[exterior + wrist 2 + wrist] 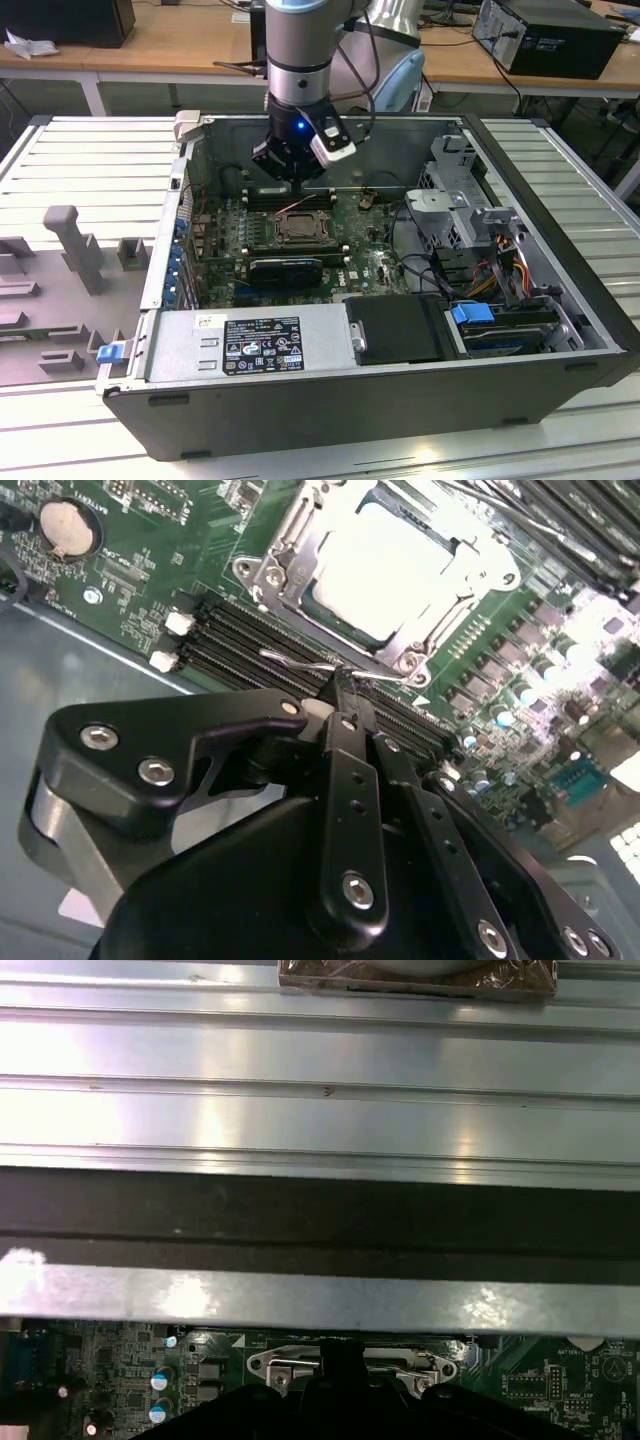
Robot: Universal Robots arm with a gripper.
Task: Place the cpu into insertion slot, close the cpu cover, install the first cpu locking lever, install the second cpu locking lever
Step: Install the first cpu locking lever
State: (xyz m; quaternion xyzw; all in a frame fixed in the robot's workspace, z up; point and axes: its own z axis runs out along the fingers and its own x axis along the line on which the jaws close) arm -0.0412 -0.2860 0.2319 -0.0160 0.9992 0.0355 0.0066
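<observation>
Black and blue-lit, the gripper (297, 160) hangs inside the open computer case (560, 345) in the exterior view, above the far edge of the green motherboard (365, 260); the insertion slot (299, 228) lies just below it in that picture, on the near side of the fingers. In the second wrist view the fingers (345, 730) are drawn together into a narrow tip that appears pinched on a thin wire locking lever (300, 662), which runs alongside the socket's edge and across the black memory slots (250, 645). Just beyond that tip sits the insertion slot (262, 580), with the cpu (385, 565) lying pale and flat inside it and the cpu cover (290, 525) apparently down around it as a framed window. In the first wrist view the socket's metal frame (355, 1363) shows right ahead of the dark finger tip (340, 1380), under the case's smooth grey rim (320, 1110).
</observation>
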